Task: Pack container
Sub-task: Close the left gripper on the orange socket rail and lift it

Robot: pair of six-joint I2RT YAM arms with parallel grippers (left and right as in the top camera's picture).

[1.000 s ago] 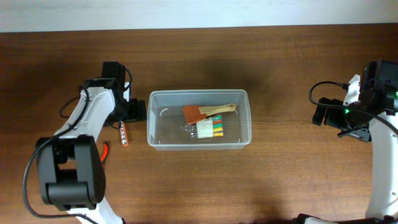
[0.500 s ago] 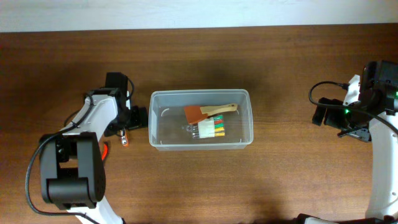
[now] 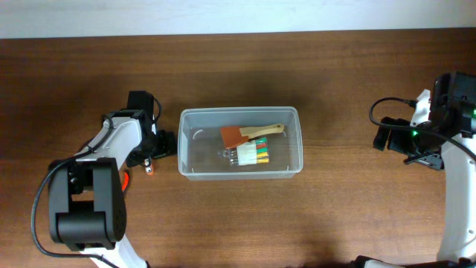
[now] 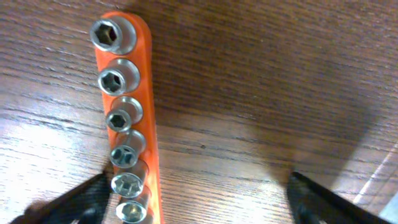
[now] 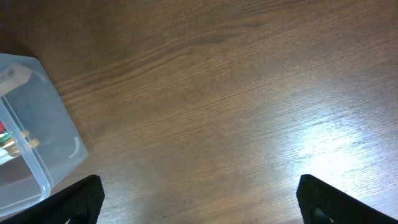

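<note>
The clear plastic container [image 3: 239,111] stands mid-table. It holds a brush [image 3: 238,135] with a red-brown head and wooden handle, and a set of colour-marked small tools [image 3: 251,154]. An orange rail of silver sockets [image 4: 127,118] lies on the table just left of the container, mostly hidden under my left gripper in the overhead view [image 3: 149,168]. My left gripper [image 4: 199,202] is open low over the rail, whose near end lies by the left finger. My right gripper [image 5: 199,199] is open and empty over bare wood, far right of the container [image 5: 31,124].
A small orange object [image 3: 125,179] lies partly hidden beside the left arm. The right arm [image 3: 435,126] and its cable sit at the right table edge. A pale wall strip runs along the far edge.
My left gripper has moved toward the table front and come down over the socket rail, which now is mostly covered in the overhead view. The right arm has not moved.
</note>
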